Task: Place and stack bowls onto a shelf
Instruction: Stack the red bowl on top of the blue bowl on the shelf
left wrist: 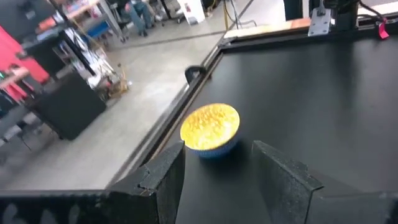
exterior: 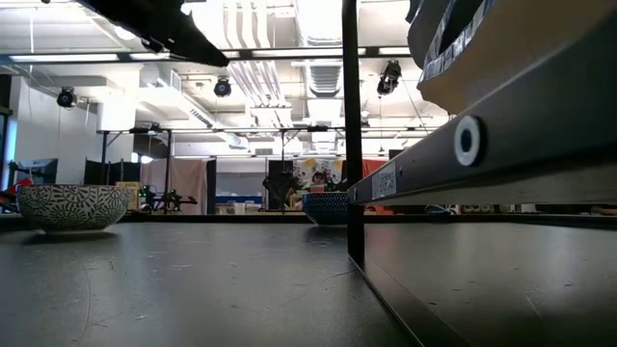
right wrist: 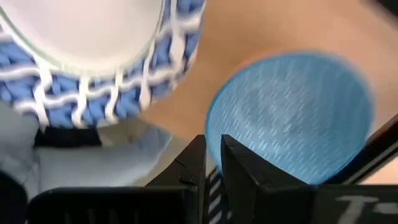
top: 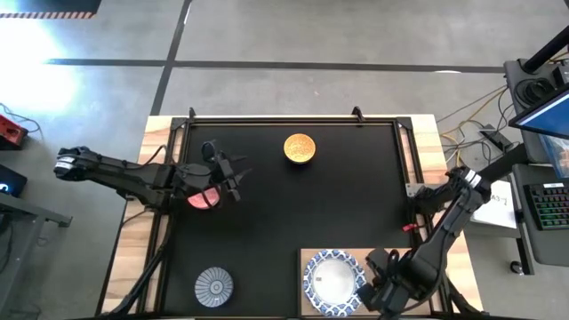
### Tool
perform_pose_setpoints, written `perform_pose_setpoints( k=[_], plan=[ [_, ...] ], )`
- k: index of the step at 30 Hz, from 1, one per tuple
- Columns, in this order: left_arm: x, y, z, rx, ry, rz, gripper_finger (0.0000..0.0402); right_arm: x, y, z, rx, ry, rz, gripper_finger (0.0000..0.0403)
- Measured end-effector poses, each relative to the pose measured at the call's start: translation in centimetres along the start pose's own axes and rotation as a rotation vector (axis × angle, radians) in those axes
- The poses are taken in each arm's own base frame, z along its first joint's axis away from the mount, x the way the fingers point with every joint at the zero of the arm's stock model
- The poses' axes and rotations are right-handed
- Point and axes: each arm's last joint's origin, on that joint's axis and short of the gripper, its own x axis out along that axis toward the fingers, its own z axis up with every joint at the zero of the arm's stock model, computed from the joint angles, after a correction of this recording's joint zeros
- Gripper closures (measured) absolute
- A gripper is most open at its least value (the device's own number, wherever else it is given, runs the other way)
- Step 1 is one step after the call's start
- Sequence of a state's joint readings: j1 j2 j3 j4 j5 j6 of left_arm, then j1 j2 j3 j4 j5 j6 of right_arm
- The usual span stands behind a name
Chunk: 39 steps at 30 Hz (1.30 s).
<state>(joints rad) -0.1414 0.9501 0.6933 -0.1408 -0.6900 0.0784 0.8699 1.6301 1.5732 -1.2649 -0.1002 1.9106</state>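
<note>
My right tool (right wrist: 212,163) is pinched nearly closed on the rim of the small blue bowl (right wrist: 292,118), one finger inside the wall and one outside. I judge a rim pinch the sensible hold, since the bowl is far too wide to span. The bowl hangs over the pale wood shelf (right wrist: 217,43), just beside the large white bowl with the blue lattice rim (right wrist: 93,68), which already sits on the board. In the high view the right tool (top: 388,286) sits at the near edge of the desk, close against that large bowl (top: 333,280), and hides the blue bowl beneath it. I read this as the step of bringing the small bowl onto the shelf (top: 307,258). Whether it is meant to nest in the large bowl or stand beside it I cannot tell.

My left tool (left wrist: 217,171) has its fingers well apart and holds nothing. It looks across the black mat (left wrist: 323,93) at the orange-yellow bowl (left wrist: 210,129), which stands apart from it near the far frame rail. From above, the left tool (top: 229,178) hovers over the pink-red bowl (top: 204,197), positioned, I judge, for the next pick.

The grey-striped bowl (top: 213,286) waits at the near left of the mat, well apart from the shelf.
</note>
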Motion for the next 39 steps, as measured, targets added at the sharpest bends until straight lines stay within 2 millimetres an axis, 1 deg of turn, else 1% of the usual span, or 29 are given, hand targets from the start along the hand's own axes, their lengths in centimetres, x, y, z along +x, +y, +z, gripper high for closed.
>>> perform_pose_setpoints(
  k=[5, 9, 13, 16, 19, 25, 28, 33, 39],
  plan=[
    [0.2, 0.2, -0.9, -0.036, 0.082, -0.037, 0.0232, -0.9, -0.8, 0.9, -0.053, -0.091, -0.027, 0.0364],
    [0.3, 0.5, -2.1, -0.105, 0.195, -0.086, 0.0232, -1.4, -1.4, 1.5, -0.099, -0.158, -0.06, 0.0364],
    [0.2, 0.8, -3.0, -0.209, 0.343, -0.136, 0.0232, -1.7, -1.9, 2.0, -0.145, -0.191, -0.102, 0.0364],
    [-0.2, 1.0, -3.5, -0.267, 0.472, -0.095, 0.0232, -1.7, -2.2, 2.1, -0.186, -0.211, -0.139, 0.0364],
    [-0.6, 1.2, -3.9, -0.329, 0.595, -0.047, 0.0232, -1.8, -2.4, 2.4, -0.215, -0.267, -0.161, 0.0364],
    [-1.1, 0.8, -4.9, -0.386, 0.798, -0.121, 0.0232, -2.1, -2.7, 3.1, -0.202, -0.345, -0.192, 0.0364],
    [-1.3, 0.7, -5.5, -0.423, 0.887, -0.117, 0.0232, -2.2, -2.5, 4.0, -0.196, -0.389, -0.188, 0.0364],
    [-1.5, 0.7, -6.1, -0.475, 0.963, -0.063, 0.0232, -2.5, -2.2, 5.7, -0.273, -0.413, -0.215, 0.0364],
    [-1.6, 0.6, -6.1, -0.515, 0.972, -0.044, 0.0232, -3.1, -2.0, 7.9, -0.368, -0.412, -0.247, 0.0364]
  ],
)
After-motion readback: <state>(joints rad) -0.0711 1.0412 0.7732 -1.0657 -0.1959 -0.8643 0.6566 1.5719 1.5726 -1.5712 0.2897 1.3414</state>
